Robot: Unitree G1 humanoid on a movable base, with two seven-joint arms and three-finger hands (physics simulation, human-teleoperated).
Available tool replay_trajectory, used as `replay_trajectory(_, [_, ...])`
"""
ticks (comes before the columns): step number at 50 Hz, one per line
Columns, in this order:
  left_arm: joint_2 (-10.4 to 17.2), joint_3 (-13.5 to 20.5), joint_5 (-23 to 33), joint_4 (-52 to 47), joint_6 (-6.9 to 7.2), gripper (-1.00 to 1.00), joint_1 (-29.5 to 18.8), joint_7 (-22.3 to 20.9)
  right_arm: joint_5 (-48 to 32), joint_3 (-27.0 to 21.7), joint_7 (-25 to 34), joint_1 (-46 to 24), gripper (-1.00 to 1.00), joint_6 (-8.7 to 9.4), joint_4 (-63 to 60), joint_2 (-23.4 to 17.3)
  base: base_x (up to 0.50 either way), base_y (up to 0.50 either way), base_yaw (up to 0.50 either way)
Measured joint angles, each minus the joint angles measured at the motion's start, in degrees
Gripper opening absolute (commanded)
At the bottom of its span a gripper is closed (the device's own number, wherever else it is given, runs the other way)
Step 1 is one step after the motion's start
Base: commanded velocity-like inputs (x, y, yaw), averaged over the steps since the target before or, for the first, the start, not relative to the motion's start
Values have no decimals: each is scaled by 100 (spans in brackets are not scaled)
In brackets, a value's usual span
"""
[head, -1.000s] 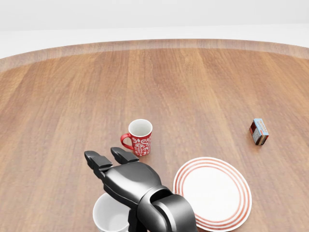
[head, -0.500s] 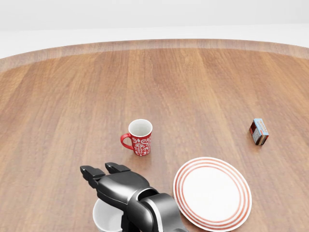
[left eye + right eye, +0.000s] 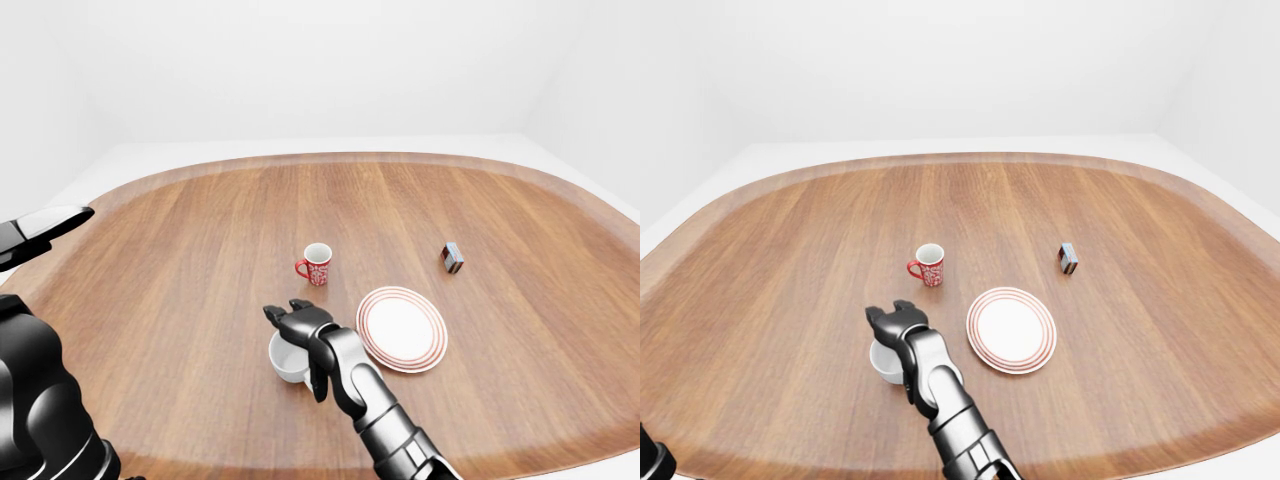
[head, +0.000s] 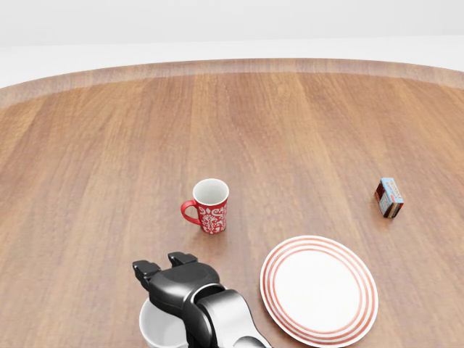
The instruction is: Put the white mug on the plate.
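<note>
Wooden worktop (image 3: 200,250) fills the view. Low and left of the plate (image 3: 402,328) sits the white mug (image 3: 287,359). The right hand (image 3: 300,322) hovers over it, fingers (image 4: 145,270) maybe spread (hard to see). Next: grip, lift.

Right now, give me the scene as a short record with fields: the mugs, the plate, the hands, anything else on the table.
white mug: on the table, left of the plate in the left-eye view, partly hidden by the right hand
plate: red-ringed, nothing on it
red mug: upright, above the plate's left in the head view
box: small, far right
right hand: over the white mug, grasp not clear
left hand: raised at the left edge, away from everything
</note>
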Motion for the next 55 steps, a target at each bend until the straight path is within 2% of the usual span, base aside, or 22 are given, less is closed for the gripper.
replay_trajectory(16, [6,-8,-13,1,0,100,-15,9,-173,-89,-263,-189,100,0,543,123,0,0,0])
replay_trajectory(55, [-26,-21,7,28,0,100,16,-15,129,-397,-1149,-776,100,0,2127,180,0,0,0])
